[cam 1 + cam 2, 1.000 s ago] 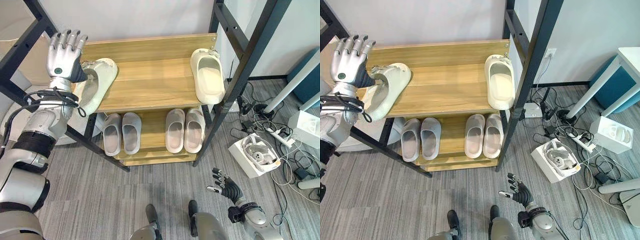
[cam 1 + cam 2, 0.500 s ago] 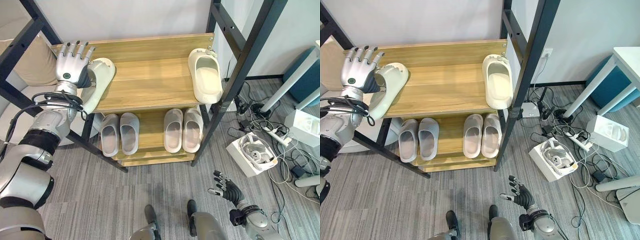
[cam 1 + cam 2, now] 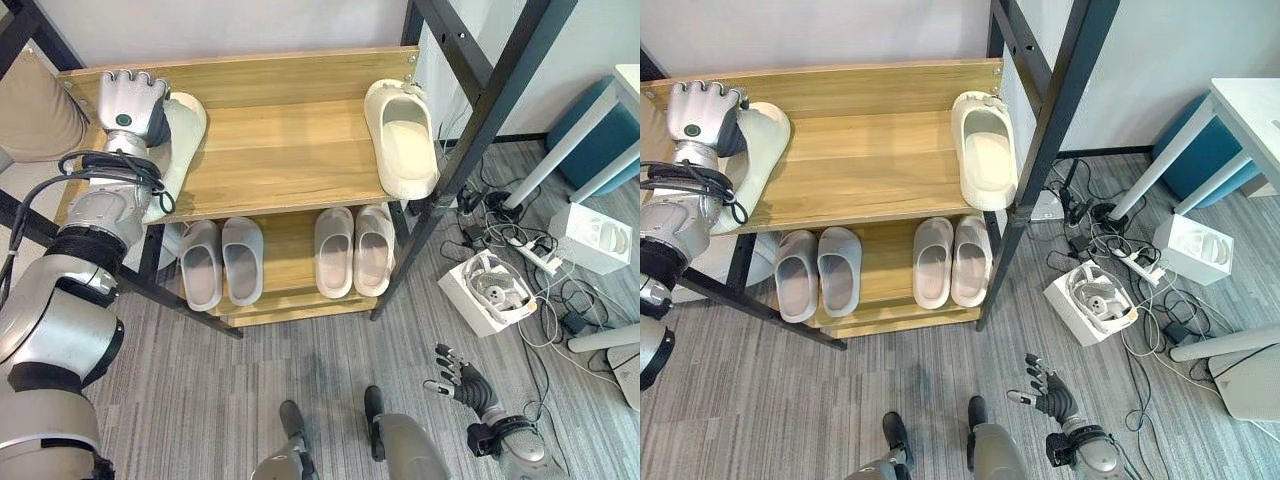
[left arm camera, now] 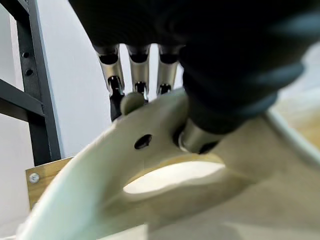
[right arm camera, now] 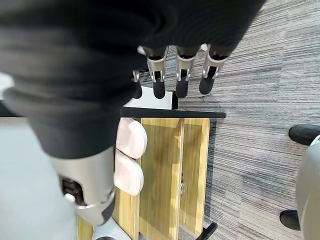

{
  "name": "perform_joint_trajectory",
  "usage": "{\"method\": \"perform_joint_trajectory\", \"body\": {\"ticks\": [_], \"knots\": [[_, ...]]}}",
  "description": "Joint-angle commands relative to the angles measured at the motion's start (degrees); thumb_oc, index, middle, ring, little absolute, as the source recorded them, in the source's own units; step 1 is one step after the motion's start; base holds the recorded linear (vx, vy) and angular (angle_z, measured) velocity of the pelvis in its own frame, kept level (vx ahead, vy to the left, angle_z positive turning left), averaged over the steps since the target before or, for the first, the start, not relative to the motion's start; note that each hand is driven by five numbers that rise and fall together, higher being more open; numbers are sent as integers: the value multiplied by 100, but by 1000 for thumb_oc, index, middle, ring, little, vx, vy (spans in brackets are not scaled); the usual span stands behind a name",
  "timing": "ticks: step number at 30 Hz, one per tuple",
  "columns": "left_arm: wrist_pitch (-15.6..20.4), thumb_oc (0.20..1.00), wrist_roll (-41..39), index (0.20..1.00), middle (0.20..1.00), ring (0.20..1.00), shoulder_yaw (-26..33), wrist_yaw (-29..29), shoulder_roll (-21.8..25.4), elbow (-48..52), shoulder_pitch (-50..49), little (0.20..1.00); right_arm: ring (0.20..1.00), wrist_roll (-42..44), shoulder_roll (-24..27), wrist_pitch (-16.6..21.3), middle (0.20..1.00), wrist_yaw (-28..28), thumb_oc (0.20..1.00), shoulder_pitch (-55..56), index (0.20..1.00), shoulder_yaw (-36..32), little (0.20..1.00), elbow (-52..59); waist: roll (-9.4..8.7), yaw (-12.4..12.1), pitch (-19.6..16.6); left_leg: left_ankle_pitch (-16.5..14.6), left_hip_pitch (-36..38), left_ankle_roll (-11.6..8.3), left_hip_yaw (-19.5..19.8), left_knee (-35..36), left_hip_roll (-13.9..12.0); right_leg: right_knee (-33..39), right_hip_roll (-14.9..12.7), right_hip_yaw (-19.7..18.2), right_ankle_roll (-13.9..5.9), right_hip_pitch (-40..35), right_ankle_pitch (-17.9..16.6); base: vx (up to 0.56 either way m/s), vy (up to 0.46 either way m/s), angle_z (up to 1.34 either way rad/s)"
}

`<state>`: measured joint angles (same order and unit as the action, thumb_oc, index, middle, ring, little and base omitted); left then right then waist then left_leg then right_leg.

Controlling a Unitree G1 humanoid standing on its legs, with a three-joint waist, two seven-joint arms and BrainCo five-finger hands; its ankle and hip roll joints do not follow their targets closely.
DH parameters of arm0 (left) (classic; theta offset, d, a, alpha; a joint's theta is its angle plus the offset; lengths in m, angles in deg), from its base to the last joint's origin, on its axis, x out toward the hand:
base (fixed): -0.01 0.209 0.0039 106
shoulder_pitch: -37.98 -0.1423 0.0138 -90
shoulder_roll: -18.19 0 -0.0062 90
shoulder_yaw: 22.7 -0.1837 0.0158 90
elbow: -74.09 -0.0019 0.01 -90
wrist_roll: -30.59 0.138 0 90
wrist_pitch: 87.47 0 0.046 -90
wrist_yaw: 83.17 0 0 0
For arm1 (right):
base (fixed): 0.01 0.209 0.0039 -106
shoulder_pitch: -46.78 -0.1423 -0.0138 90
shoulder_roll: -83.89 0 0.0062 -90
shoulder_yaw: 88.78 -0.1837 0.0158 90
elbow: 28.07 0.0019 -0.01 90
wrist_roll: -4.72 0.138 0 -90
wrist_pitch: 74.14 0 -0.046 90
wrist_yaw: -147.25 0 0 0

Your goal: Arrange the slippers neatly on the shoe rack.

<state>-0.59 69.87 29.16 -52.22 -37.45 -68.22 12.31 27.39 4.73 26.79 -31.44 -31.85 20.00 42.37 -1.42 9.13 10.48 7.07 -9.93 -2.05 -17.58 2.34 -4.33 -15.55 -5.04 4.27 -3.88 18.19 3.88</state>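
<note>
At the upper left of the frame the left hand was clenched on the strap of a cream slipper, which lay under it on the rack's top shelf, long axis front to back. Its mate lay at the shelf's right end. The right hand hung released, low and far off.

Grey carpet (white wall behind)
</note>
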Motion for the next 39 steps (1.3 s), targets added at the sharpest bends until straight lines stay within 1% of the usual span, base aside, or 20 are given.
{"method": "perform_joint_trajectory", "body": {"ticks": [1,4,5,7,9,11,12,21,25,28,29,30,33,35,36,37,39], "knots": [[101,200,-41,200,200,200,180,6,-105,274,305,200,1000,235,-121,295,1000,-7,1000,-161,1000,-111,1000,396,-256,31,123,-1128,341,-76,205,-663,2,1308,-615,-22,-895,-805,-558,-15,-35,2],[137,200,38,200,200,200,205,-50,-190,617,296,200,1000,244,-154,265,1000,2,1000,-172,1000,-114,1000,395,-234,22,124,-1121,364,-84,230,-625,3,1295,-614,5,-889,-816,-534,-9,-40,4],[156,200,154,200,200,200,171,-142,-328,904,325,200,1000,234,-152,241,1000,2,1000,-170,1000,-127,1000,409,-208,29,136,-1111,386,-84,245,-604,18,1287,-610,2,-876,-834,-525,-8,-60,5],[141,200,265,200,200,200,81,-192,-456,986,409,200,1000,249,-130,220,1000,4,1000,-169,1000,-134,1000,445,-187,49,143,-1109,408,-86,238,-587,20,1270,-610,3,-876,-837,-514,-8,-51,4],[139,200,255,200,200,200,-14,-230,-688,857,562,200,1000,246,-118,204,1000,-4,1000,-194,1000,-130,1000,468,-167,75,159,-1100,439,-92,218,-571,22,1260,-603,-23,-873,-836,-505,-5,-46,-3],[111,200,230,200,200,200,-206,-259,-982,579,811,200,1000,258,-82,198,1000,-11,1000,-241,1000,-89,1000,521,-120,154,154,-1079,491,-101,180,-528,13,1246,-586,-70,-870,-816,-495,10,-59,-3],[108,200,203,200,200,200,-246,-257,-1051,487,888,200,1000,262,-60,207,1000,-25,1000,-250,1000,-87,1000,548,-103,173,154,-1072,511,-102,166,-509,9,1242,-580,-93,-867,-809,-491,19,-54,-4],[97,200,-31,200,200,200,-528,-295,-1567,-264,1365,200,1000,352,55,210,1000,-74,1000,-244,1000,-92,1000,759,54,375,136,-977,658,-165,24,-389,-52,1181,-482,-207,-823,-751,-439,20,-47,-13],[45,200,-146,200,200,200,-598,-318,-1773,-656,1586,200,1000,356,95,191,1000,-82,1000,-240,1000,-80,1000,766,88,430,121,-954,740,-198,-4,-335,-98,1176,-431,-212,-803,-784,-394,24,-50,-6],[18,200,-288,200,200,200,-556,-325,-1831,-786,1661,200,1000,353,108,202,1000,-97,1000,-222,1000,-94,1000,767,91,437,83,-914,744,-212,-13,-317,-121,1203,-406,-204,-788,-782,-409,11,-55,-3],[18,407,-323,407,407,407,-546,-326,-1872,-815,1692,407,1000,341,105,196,1000,-102,1000,-221,1000,-94,1000,747,93,440,73,-909,756,-219,-4,-316,-134,1207,-392,-198,-781,-801,-397,11,-34,-4],[15,1000,-310,1000,1000,1000,-541,-331,-1889,-831,1693,1000,1000,332,94,190,1000,-98,1000,-214,1000,-94,1000,728,98,441,52,-901,758,-223,1,-304,-145,1213,-386,-193,-774,-805,-392,15,-47,-2],[39,1000,-236,1000,1000,1000,-615,-425,-1954,-794,1726,1000,1000,334,92,176,1000,-91,1000,-207,1000,-121,1000,656,113,427,15,-888,789,-236,29,-282,-164,1220,-374,-153,-759,-859,-365,18,-46,2],[37,1000,-221,1000,1000,1000,-580,-448,-1953,-590,1756,1000,1000,342,66,154,1000,-87,1000,-174,1000,-139,1000,599,125,388,-7,-872,801,-244,76,-245,-168,1237,-376,-98,-747,-908,-343,6,-19,2],[25,1000,-203,1000,1000,1000,-540,-436,-1936,-418,1770,1000,1000,340,47,142,1000,-90,1000,-166,1000,-139,1000,570,137,357,-20,-858,806,-249,104,-225,-170,1255,-375,-54,-739,-944,-336,0,-51,14],[-7,1000,-181,1000,1000,1000,-375,-383,-1867,109,1750,1000,1000,350,-20,143,1000,-93,1000,-153,1000,-168,1000,529,141,272,-49,-839,815,-257,178,-197,-175,1282,-363,52,-723,-1014,-316,-1,-53,23],[-9,1000,-180,1000,1000,1000,-191,-369,-1735,559,1621,1000,1000,370,-64,131,1000,-100,1000,-166,1000,-180,1000,483,142,220,-77,-825,828,-268,242,-174,-181,1327,-355,128,-714,-1090,-310,-7,-45,37]]}}
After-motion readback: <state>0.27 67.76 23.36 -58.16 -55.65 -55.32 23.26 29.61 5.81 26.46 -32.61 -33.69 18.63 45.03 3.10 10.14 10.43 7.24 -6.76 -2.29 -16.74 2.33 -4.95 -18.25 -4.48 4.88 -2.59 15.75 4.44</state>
